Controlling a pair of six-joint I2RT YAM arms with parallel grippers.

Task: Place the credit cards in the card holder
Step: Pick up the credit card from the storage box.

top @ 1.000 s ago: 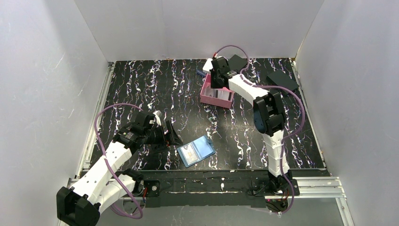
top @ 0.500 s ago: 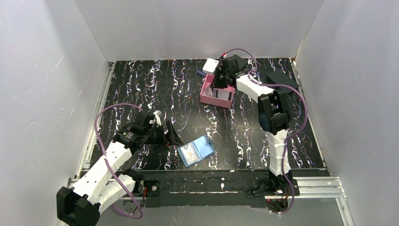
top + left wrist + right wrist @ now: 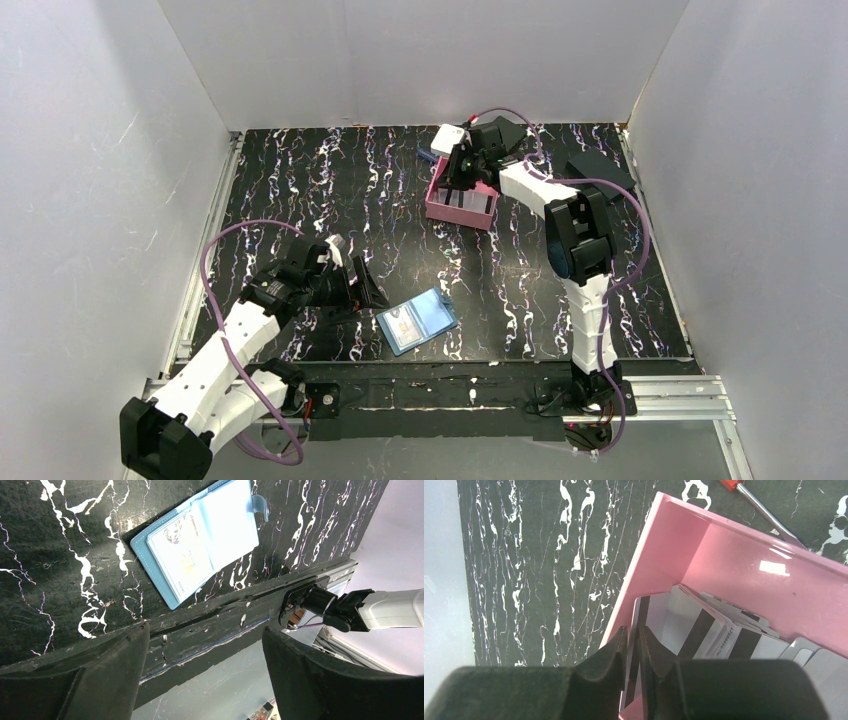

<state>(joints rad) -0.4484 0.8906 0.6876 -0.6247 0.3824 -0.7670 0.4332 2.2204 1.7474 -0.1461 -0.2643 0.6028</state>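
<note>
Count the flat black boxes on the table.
2. One black box lies near the far right corner; the other sits at the far edge, just behind the right arm, partly covered. Others may be hidden.

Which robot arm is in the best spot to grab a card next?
Right. Its gripper is down in the pink tray, fingertips at the edge of the cards. The left gripper hangs open beside the blue wallet, far from them.
</note>
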